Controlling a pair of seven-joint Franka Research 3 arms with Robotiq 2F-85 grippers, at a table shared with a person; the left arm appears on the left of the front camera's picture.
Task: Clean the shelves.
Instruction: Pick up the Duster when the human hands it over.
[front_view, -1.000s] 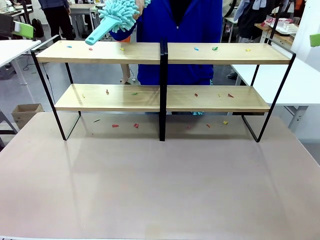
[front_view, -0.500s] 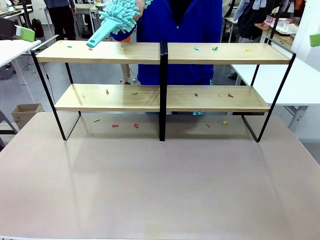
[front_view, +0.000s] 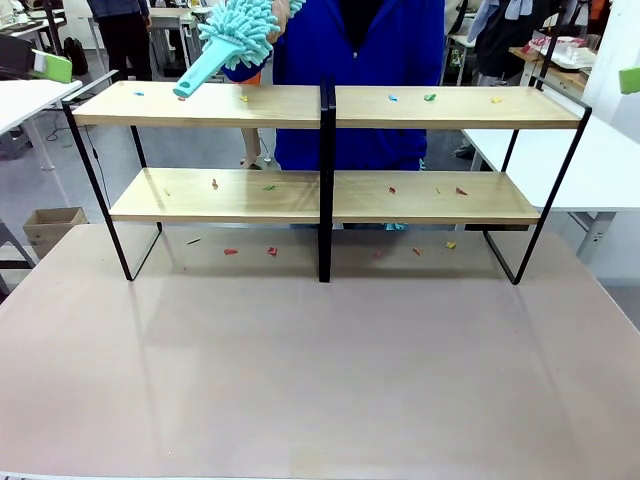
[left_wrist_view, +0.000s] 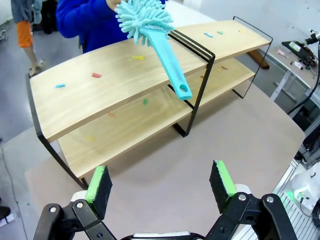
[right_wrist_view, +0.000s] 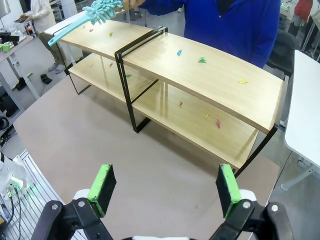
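two-tier wooden shelves (front_view: 330, 195), upright, scrap-strewn

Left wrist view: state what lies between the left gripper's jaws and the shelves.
Bare pinkish-beige table top lies between the open jaws of the left gripper and the light wood shelves in their black metal frame; the left wrist view shows it.

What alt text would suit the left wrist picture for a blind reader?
A person in blue holds a turquoise duster by its head above two-tier wooden shelves dotted with coloured scraps. The open left pincer frames the foreground.
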